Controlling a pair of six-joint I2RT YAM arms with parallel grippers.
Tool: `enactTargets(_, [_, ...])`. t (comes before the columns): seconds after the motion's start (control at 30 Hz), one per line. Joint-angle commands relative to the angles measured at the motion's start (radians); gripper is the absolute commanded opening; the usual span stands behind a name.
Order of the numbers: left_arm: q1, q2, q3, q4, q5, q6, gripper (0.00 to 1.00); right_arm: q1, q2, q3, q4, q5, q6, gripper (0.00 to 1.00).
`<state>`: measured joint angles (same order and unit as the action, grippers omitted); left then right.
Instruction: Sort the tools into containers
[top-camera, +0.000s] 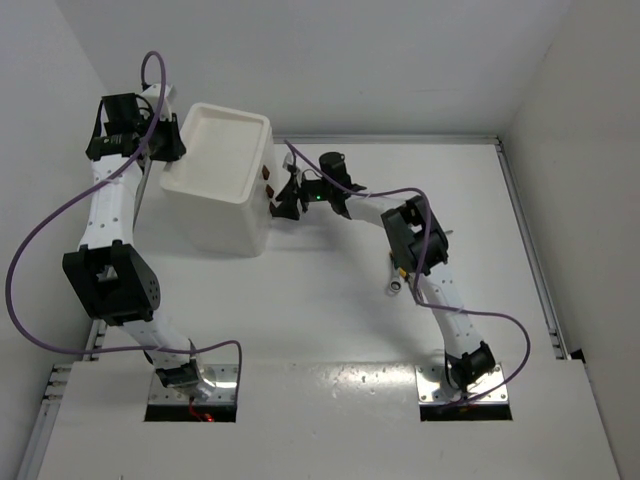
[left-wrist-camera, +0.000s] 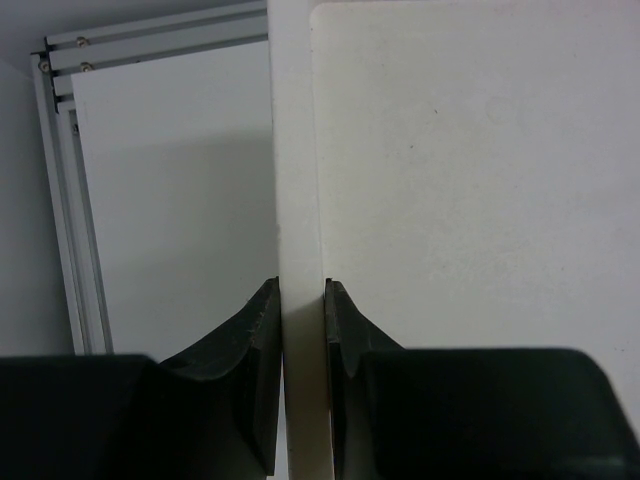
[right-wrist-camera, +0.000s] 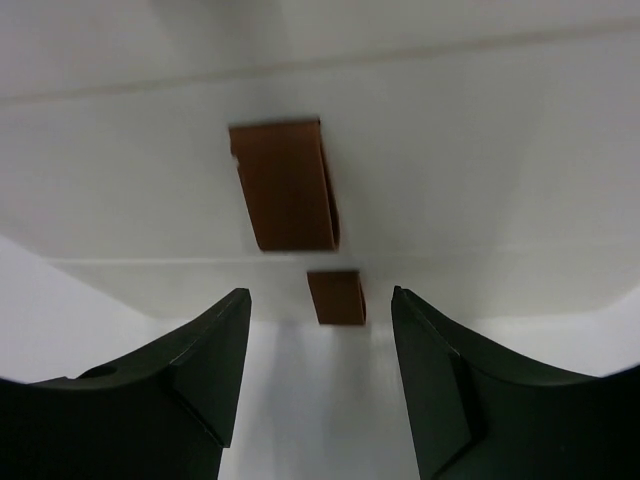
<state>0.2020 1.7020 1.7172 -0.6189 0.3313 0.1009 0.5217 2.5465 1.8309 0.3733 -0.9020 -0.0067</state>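
Observation:
The white cabinet (top-camera: 215, 200) stands at the back left, its shallow top tray (top-camera: 228, 140) bare. My left gripper (top-camera: 166, 148) is shut on the tray's left rim (left-wrist-camera: 298, 180), one finger on each side of the wall, gripper (left-wrist-camera: 302, 300). My right gripper (top-camera: 281, 198) stands open in front of the drawer fronts, holding nothing. Two red-brown drawer handles (right-wrist-camera: 285, 185) (right-wrist-camera: 337, 297) lie just ahead of the gripper (right-wrist-camera: 320, 295). A small silver tool (top-camera: 396, 287) lies on the table, mostly hidden under the right forearm.
An aluminium rail (left-wrist-camera: 70, 200) runs along the table's left edge beside the cabinet. Another rail (top-camera: 525, 250) borders the right side. White walls enclose the back and sides. Purple cables loop off both arms.

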Motion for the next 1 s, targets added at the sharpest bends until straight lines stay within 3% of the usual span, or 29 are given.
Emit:
enactTargets(0.0, [-0.013,0.053,-0.051,-0.097,0.089,0.011,0.0,0.027,0.023,0.073,0.09,-0.022,0.001,0.59])
enactTargets(0.33, [-0.013,0.053,-0.051,-0.097,0.08,0.011,0.0,0.047,0.073,0.203,-0.054,0.017,-0.027,0.58])
enactTargets(0.47, [-0.013,0.053,-0.051,-0.097,0.08,0.011,0.0,0.057,0.054,0.173,-0.057,0.026,-0.038,0.57])
enactTargets(0.67, [-0.013,0.044,-0.051,-0.097,0.08,0.011,0.0,0.057,0.063,0.208,-0.1,0.035,-0.056,0.4])
enactTargets(0.8, [-0.013,0.044,-0.051,-0.097,0.071,0.011,0.0,0.057,0.063,0.185,-0.091,0.035,-0.056,0.02])
enactTargets(0.97, [-0.013,0.044,-0.061,-0.097,0.061,0.011,0.0,0.057,-0.011,0.069,-0.056,0.035,-0.056,0.0])
